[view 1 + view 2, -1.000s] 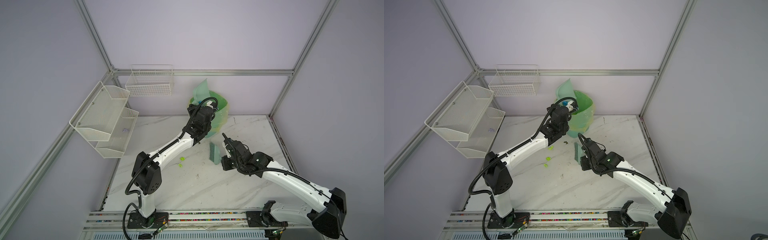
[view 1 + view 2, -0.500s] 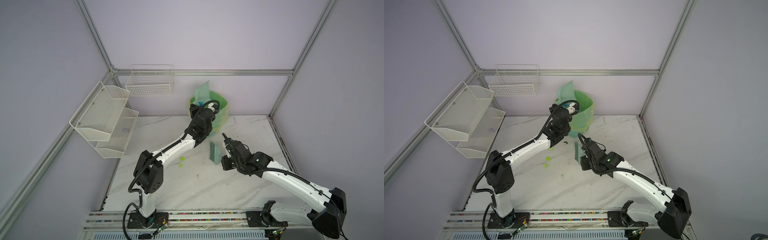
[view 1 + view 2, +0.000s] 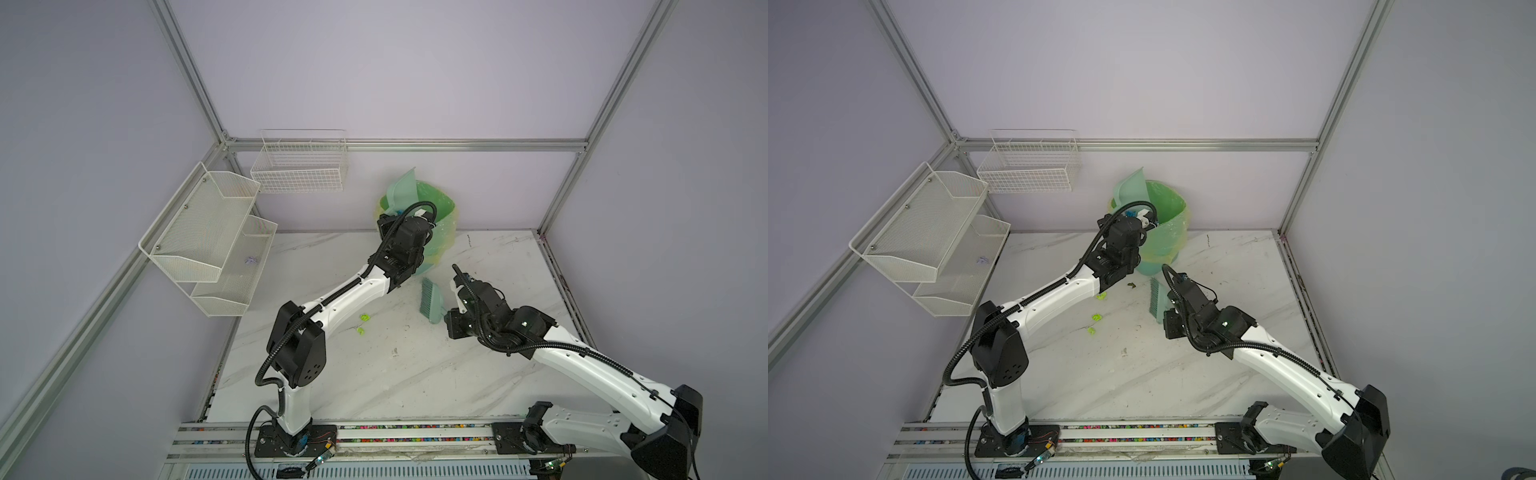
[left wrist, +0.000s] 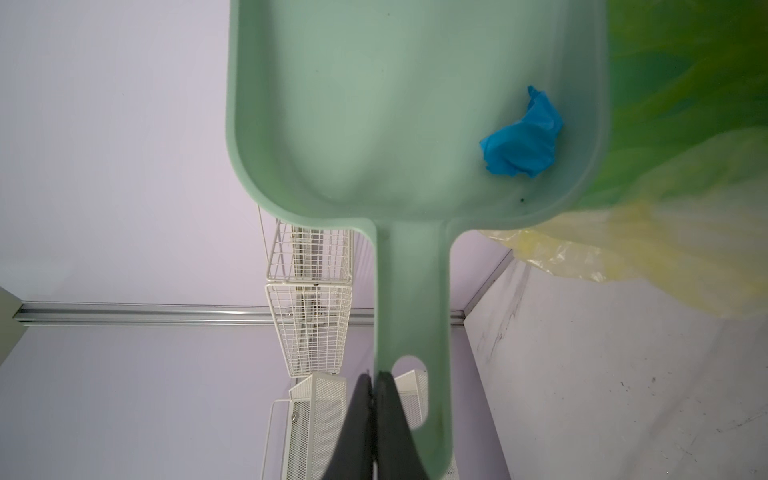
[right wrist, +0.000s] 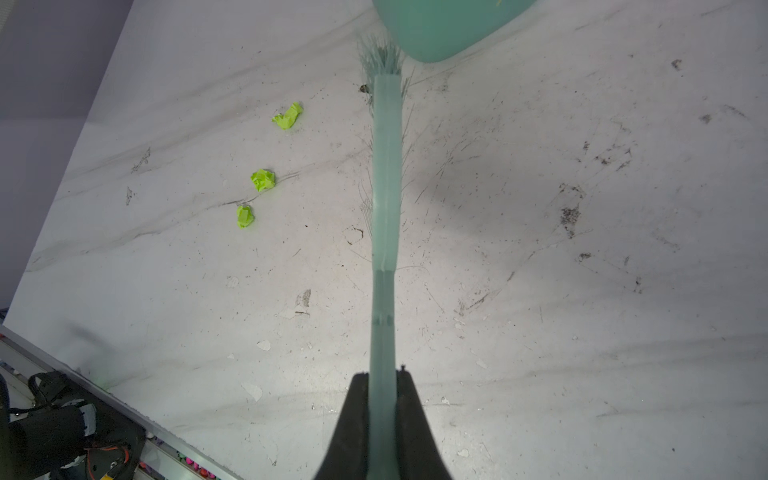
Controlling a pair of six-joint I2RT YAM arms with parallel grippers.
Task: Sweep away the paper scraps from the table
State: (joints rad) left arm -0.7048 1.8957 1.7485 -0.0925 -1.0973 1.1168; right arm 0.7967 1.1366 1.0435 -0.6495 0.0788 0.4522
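Since the scraps (image 5: 262,179) look feather-light and probably skitter, I'd brush them, not pinch: right hand (image 5: 382,376) clamps the brush (image 5: 386,174), left hand (image 4: 372,379) clamps the dustpan (image 4: 374,104) handle.

Soft, even, rather dim light; a faint broad shadow lies on the white grey-veined marble tabletop (image 5: 478,199). Wrist views blur whatever sits closest.
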